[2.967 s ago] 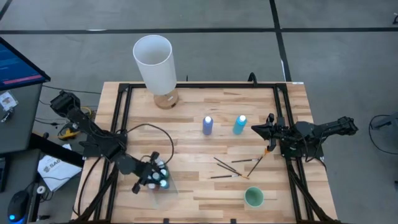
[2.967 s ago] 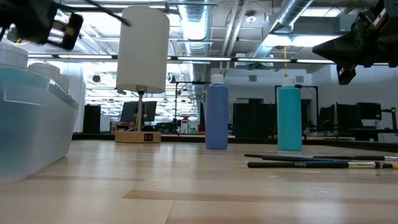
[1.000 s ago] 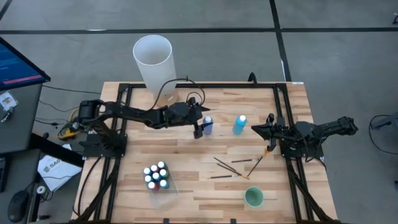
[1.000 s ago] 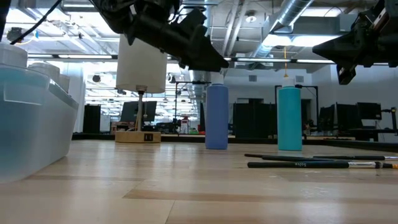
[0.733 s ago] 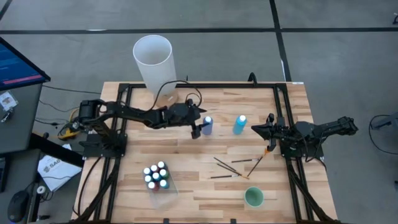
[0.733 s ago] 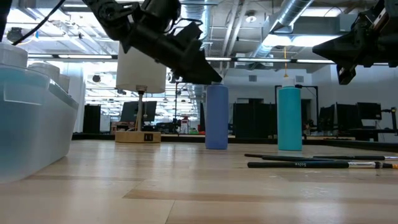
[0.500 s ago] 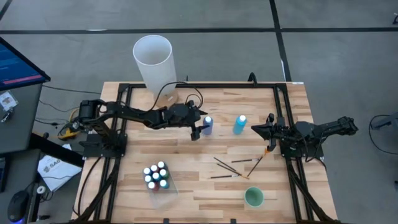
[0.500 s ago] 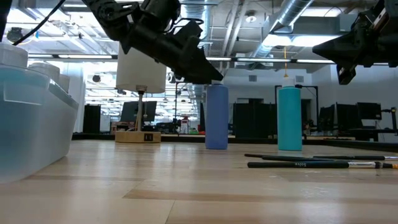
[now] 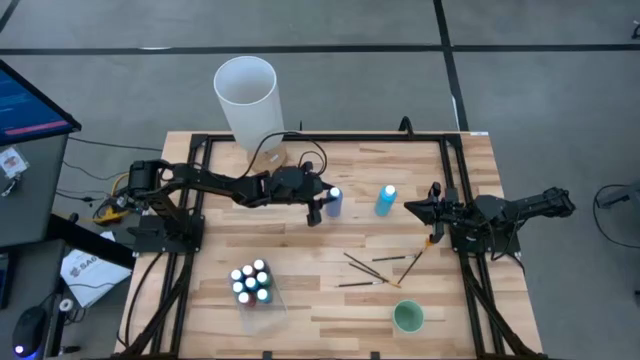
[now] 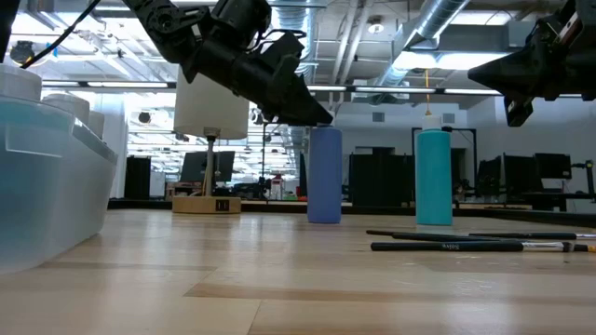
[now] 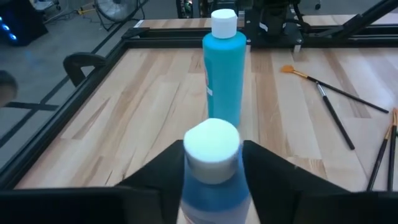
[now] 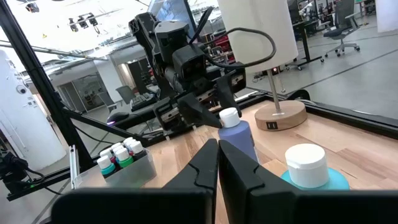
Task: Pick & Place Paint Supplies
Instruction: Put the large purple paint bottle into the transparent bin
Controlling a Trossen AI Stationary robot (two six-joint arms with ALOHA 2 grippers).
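A tall blue bottle (image 9: 333, 201) with a white cap stands upright on its base near the table's middle. My left gripper (image 11: 212, 171) reaches it from the left and is closing around its top part. A tall teal bottle (image 9: 385, 200) stands just to its right. Several thin dark brushes (image 9: 375, 268) lie flat toward the near right. A clear box (image 9: 252, 285) holds several small white-capped bottles at the near left. My right gripper (image 9: 425, 207) waits shut at the right side, above the table. My left gripper has the blue bottle's white cap between its two fingers (image 11: 267, 180), one on each side. The fingers come from the table's left, slanting a little downward. The bottle (image 10: 324, 175) stands upright with its base on the table.
A tall white cylinder (image 9: 247, 100) on a round wooden foot stands at the far left. A small green cup (image 9: 408, 317) sits near the front right. A black frame (image 9: 200, 200) runs along the table's sides. Bare wood lies between the box and the brushes.
My left gripper has risen a little and moved across from the clear box, settling at the top of the blue bottle. The bottle has stayed where it stood.
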